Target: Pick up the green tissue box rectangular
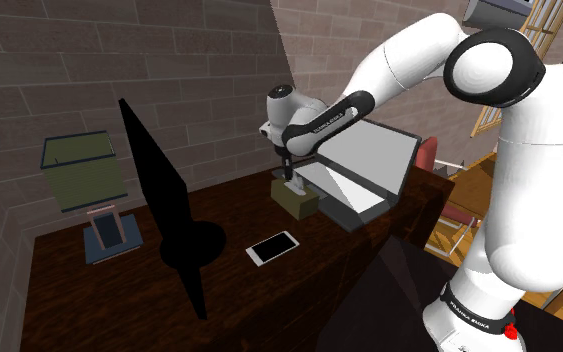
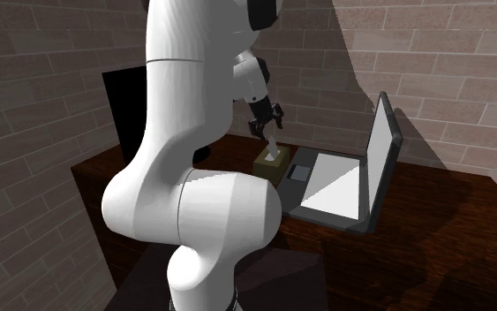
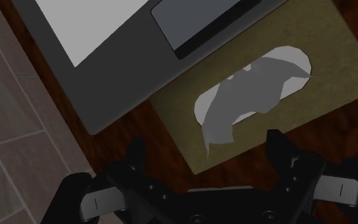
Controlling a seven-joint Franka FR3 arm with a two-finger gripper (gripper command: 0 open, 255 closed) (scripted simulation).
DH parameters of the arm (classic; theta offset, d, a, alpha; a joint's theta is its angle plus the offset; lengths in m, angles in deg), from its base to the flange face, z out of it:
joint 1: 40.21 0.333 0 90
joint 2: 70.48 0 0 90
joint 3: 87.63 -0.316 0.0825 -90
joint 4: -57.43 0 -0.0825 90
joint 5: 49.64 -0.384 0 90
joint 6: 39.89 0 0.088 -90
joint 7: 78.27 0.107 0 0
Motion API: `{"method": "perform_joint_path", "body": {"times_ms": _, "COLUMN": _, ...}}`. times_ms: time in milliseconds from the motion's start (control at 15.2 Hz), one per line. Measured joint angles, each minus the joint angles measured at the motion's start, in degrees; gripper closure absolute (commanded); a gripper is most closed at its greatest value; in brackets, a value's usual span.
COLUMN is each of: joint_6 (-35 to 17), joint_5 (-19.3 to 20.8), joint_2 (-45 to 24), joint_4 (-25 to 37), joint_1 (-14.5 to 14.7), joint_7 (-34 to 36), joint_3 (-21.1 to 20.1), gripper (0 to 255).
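The laptop (image 1: 364, 165) lies close beside the olive box (image 3: 336, 70) on the desk (image 1: 119, 300), so a finger lowered on that side might strike its base. The gripper (image 3: 206, 141) is spread open over one corner of the box, not its middle. It could slip off, or pinch only the upstanding tissue (image 3: 247, 95).

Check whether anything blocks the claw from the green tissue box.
Nothing visible does. The open black claw hangs above the olive-green rectangular tissue box; only its own white tissue pokes up beneath. The open grey laptop lies close alongside the box, not between.
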Motion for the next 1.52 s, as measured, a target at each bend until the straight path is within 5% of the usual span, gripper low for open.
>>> {"method": "perform_joint_path", "body": {"times_ms": 330, "joint_6": -2.9, "joint_5": 1.4, "joint_2": -2.3, "joint_4": -0.9, "joint_1": 0.2, "joint_7": 1.8, "joint_3": 0.4, "gripper": 0}}
{"method": "perform_joint_path", "body": {"times_ms": 396, "joint_6": -3.1, "joint_5": 1.5, "joint_2": -2.4, "joint_4": -0.9, "joint_1": 0.1, "joint_7": 1.9, "joint_3": 0.4, "gripper": 255}}
{"method": "perform_joint_path", "body": {"times_ms": 1518, "joint_6": 0.1, "joint_5": 0.1, "joint_2": 0.2, "joint_4": -0.1, "joint_1": 0.1, "joint_7": 0.1, "joint_3": -0.1, "gripper": 255}}
